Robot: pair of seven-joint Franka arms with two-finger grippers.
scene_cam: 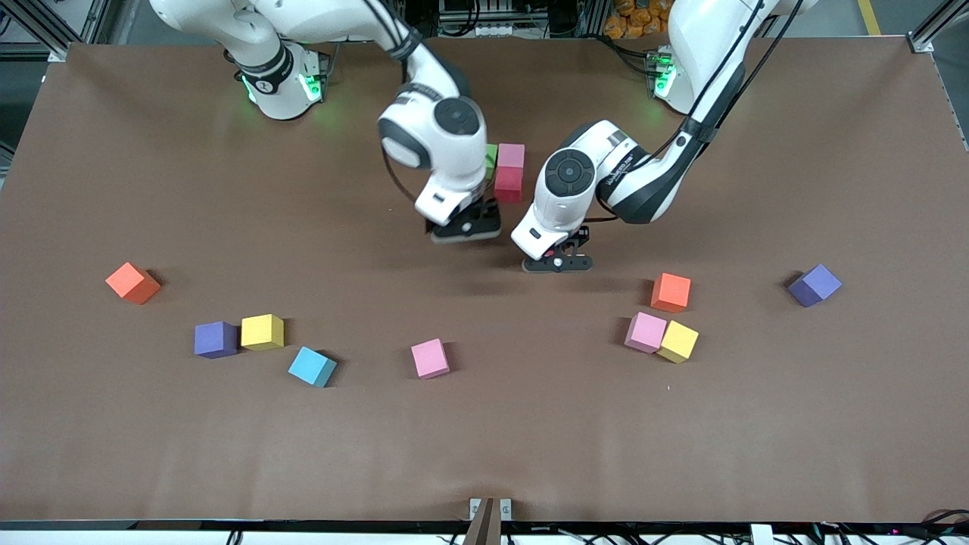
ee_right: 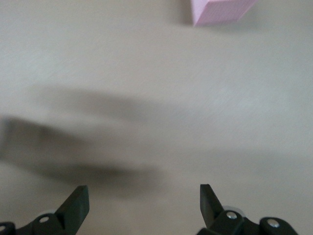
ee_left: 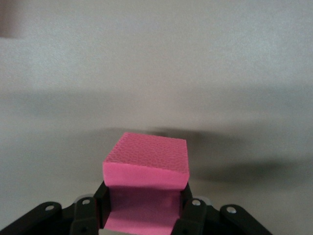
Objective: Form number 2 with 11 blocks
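- Blocks lay scattered over the brown table (scene_cam: 113,424); only a small start of the number 2 stood near the robots' bases: a pink cube (scene_cam: 512,155) with a red cube (scene_cam: 509,184) touching it on the side nearer the front camera, and a green cube (scene_cam: 491,160) beside the pink one, mostly hidden by the right arm.
- Left gripper (scene_cam: 558,263) hung over bare table near mid-table, fingers narrow and clamped on a pink block (ee_left: 146,164); this showed in the left wrist view only.
- Right gripper (scene_cam: 466,227) hovered over the table just beside the red cube, fingers (ee_right: 76,208) spread wide, nothing between them.
- Loose near the front camera, right arm's end: orange cube (scene_cam: 132,283), purple cube (scene_cam: 215,339) touching a yellow cube (scene_cam: 262,331), light blue cube (scene_cam: 312,367).
- Mid-table: pink cube (scene_cam: 430,358).
- Left arm's end: orange cube (scene_cam: 671,292), pink cube (scene_cam: 646,332) touching a yellow cube (scene_cam: 678,341), purple cube (scene_cam: 814,285) well apart.
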